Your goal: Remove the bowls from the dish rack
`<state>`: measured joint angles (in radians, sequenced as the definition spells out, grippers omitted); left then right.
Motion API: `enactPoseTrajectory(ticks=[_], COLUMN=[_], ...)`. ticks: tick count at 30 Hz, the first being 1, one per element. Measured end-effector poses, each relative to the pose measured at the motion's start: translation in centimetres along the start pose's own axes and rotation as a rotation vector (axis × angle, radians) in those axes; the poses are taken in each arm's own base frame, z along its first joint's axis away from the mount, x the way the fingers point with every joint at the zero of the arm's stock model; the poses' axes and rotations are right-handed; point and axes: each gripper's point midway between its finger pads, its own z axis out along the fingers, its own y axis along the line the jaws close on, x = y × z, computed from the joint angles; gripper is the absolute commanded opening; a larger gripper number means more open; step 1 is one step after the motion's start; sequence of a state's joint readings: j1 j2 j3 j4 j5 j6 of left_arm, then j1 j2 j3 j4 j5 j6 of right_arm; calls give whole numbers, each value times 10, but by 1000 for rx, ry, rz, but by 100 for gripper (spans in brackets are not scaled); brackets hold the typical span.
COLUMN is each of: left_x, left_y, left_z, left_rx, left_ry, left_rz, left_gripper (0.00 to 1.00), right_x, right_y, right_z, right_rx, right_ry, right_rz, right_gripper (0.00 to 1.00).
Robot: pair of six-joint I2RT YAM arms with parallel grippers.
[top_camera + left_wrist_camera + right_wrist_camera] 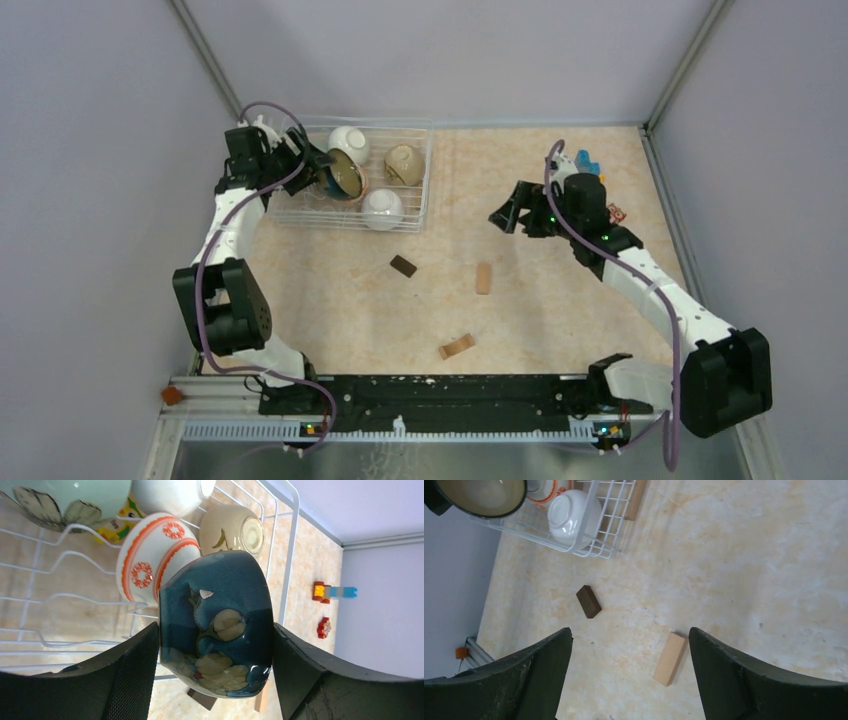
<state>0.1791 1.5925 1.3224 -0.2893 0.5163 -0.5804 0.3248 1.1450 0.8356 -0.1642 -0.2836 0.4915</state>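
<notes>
Your left gripper point(322, 170) is clamped on the dark blue bowl point(215, 625), one finger on each side. It holds the bowl tilted over the middle of the dish rack point(424, 190), at the far left of the table point(560, 320). An orange-patterned bowl point(150, 555) sits just beside it, with a tan bowl point(404, 164) and two white bowls point(349, 143) also in the rack. Your right gripper point(630, 645) hangs spread wide and empty over the table, right of the rack.

The left wrist view's edge crops the pale-green bowl point(70, 495), and the blue bowl point(217, 625) partly hides the orange-patterned bowl point(150, 555).
</notes>
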Motion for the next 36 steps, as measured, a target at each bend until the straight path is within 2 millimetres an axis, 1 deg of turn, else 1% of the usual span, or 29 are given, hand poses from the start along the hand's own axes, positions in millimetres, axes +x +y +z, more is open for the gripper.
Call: enactPoseTrajectory(ticks=[2,5,10,12,13,16,18,21,24,26,28,30,33,34,36], left_x=[5,10,15,24,30,55,75,99,119,128,135,137,142,143,144], left_y=[-1,-7,-28,-34,-37,-49,-63,-91,-120,-132,-142,-145,-150,-151,-153], left_z=[1,1,1,1,2,4,5,5,1,-2,-4,-4,-6,-6,-7], left_rx=[16,51,189,243,268,339,386,459,538,574,598,606,625,630,636], left_ry=[15,37,61,86,105,171,227,297,349,376,396,402,411,414,419], left_rz=[-17,-33,-50,-67,-78,-109,-114,-90,-56,-46,-41,-43,-48,-52,-62], left_gripper=[52,52,51,52,51,52,52,52,52,52,52,52,52,52,53], right_x=[-2,-7,-10,-11,-11,-10,-10,-11,-12,-12,-10,-8,-7,-7,-6], right_y=[16,35,58,66,69,72,73,83,96,101,102,101,100,101,101], right_z=[9,21,40,47,52,65,74,86,94,97,100,102,103,103,103], right_rx=[-28,-59,-82,-93,-97,-96,-90,-97,-117,-125,-125,-121,-119,-120,-124], right_ry=[18,27,44,50,56,69,80,89,94,96,101,108,111,113,114], right_rz=[-14,-26,-36,-32,-24,0,13,14,7,4,4,7,9,12,11], right_gripper=[82,82,81,71,69,67,67,67,65,61,54,45,26,23,13])
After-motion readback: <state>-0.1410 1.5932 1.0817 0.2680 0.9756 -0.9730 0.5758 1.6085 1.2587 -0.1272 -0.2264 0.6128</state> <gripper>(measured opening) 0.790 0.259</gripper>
